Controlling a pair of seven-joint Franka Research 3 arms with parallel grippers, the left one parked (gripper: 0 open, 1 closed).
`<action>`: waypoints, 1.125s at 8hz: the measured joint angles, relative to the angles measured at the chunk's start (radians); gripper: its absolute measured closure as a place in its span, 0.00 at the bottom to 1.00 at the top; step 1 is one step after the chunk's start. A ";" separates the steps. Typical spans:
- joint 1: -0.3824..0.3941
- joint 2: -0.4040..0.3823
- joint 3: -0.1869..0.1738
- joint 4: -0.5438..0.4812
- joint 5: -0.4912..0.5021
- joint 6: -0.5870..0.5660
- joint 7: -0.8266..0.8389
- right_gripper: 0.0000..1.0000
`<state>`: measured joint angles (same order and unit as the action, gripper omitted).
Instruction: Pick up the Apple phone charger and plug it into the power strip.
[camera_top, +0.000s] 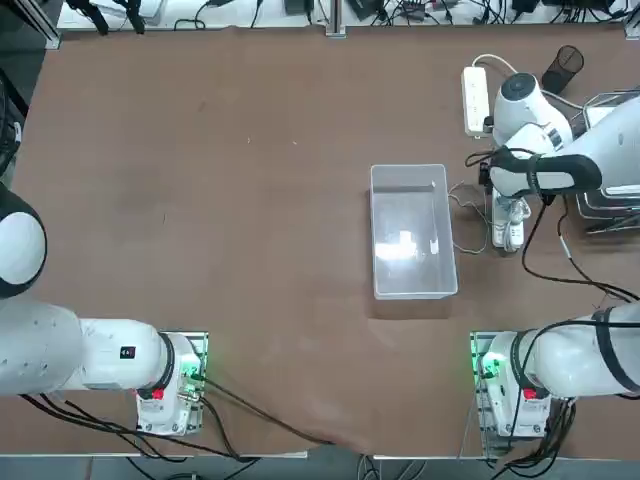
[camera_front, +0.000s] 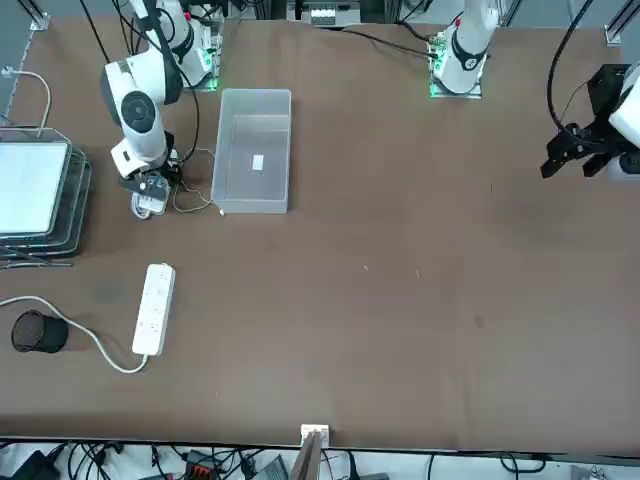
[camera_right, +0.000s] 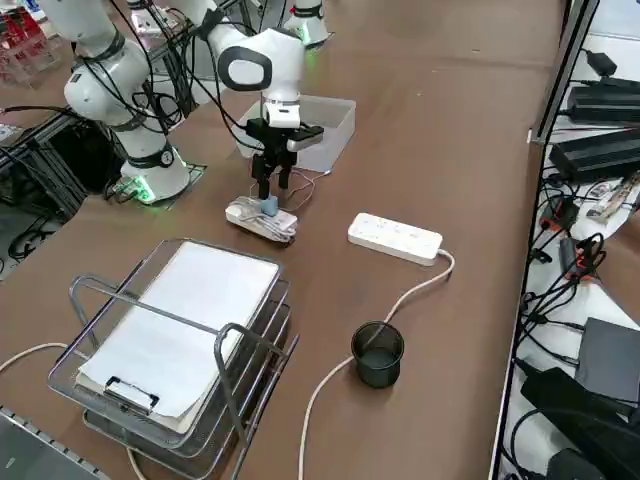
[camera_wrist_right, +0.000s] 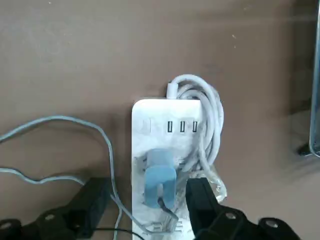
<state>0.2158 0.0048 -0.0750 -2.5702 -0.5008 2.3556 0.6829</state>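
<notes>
the right gripper (camera_right: 270, 190) hangs low over the second white strip (camera_right: 262, 220), the one with its own cord bundled on top, at the right side of the table. its fingers (camera_wrist_right: 200, 197) stand wide apart, one on each side of a small pale block which i take for the apple phone charger (camera_wrist_right: 160, 180), and they hold nothing yet. the charger sits on top of this bundled strip, and its thin cable (camera_wrist_right: 60, 125) runs off in loose curves over the table. reading the overhead view as a clock, the power strip (camera_top: 476, 100) lies well apart, between 11 and 12 o'clock from the gripper, and the clear bin (camera_top: 412, 175) is at about 9 o'clock. the first danger, i think, is that the closing fingers catch a loop of the thick bundled cord (camera_wrist_right: 207, 120) together with the charger, because that cord lies just beside it; then the whole strip could lift or drag. the second is a grip on the block's corner, so that it turns between the pads and the prongs no longer face the sockets. the thin cable may also snag near the bin during the carry and pull the charger askew.
</notes>
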 joint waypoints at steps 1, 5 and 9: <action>-0.002 0.001 0.000 -0.002 0.000 0.001 0.000 0.11; -0.012 0.011 0.000 -0.008 -0.015 0.002 0.000 0.22; -0.042 0.033 -0.001 -0.008 -0.053 0.020 0.000 0.26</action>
<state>0.1741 0.0380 -0.0757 -2.5786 -0.5536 2.3753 0.6833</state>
